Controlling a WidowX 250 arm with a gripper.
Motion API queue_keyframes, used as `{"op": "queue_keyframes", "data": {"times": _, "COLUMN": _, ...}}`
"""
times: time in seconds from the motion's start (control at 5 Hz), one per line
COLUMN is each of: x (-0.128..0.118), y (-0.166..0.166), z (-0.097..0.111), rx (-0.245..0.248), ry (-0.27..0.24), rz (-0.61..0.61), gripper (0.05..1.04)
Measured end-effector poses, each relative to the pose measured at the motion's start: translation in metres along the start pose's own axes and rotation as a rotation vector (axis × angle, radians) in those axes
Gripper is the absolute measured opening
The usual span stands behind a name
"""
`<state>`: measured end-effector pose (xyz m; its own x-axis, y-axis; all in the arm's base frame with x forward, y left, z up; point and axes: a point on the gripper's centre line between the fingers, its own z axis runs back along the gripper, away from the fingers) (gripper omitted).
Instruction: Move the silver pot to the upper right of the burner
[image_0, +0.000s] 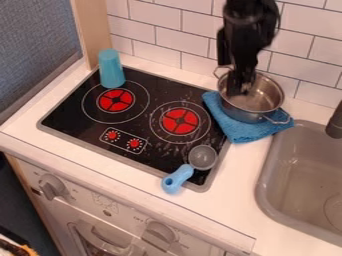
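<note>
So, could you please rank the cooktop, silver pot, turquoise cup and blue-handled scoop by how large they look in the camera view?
Largest to smallest:
1. Cooktop
2. Silver pot
3. Turquoise cup and blue-handled scoop: too alike to rank

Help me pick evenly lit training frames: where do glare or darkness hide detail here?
Camera view: pale flecks, glare or smudges, I can't tell which, mark the black stovetop around the right-hand burner; the pot has soft highlights inside; the gripper is so dark its details merge.
</note>
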<state>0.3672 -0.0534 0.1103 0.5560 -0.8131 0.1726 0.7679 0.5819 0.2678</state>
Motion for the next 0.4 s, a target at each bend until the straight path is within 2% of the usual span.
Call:
{"op": "queue_keyframes", "data": {"times": 0.2, "x": -0.008, "y": 0.0043, "z": 0.0188, "rx": -0.009, "ry": -0.02, "rz": 0.042, "gripper": 1.001}}
{"op": "queue_keyframes", "data": {"times": 0.4, "x": -0.0091, "y": 0.0057, "z": 0.0208, "rx": -0.007, "ry": -0.024, "rz": 0.051, "gripper": 1.001}}
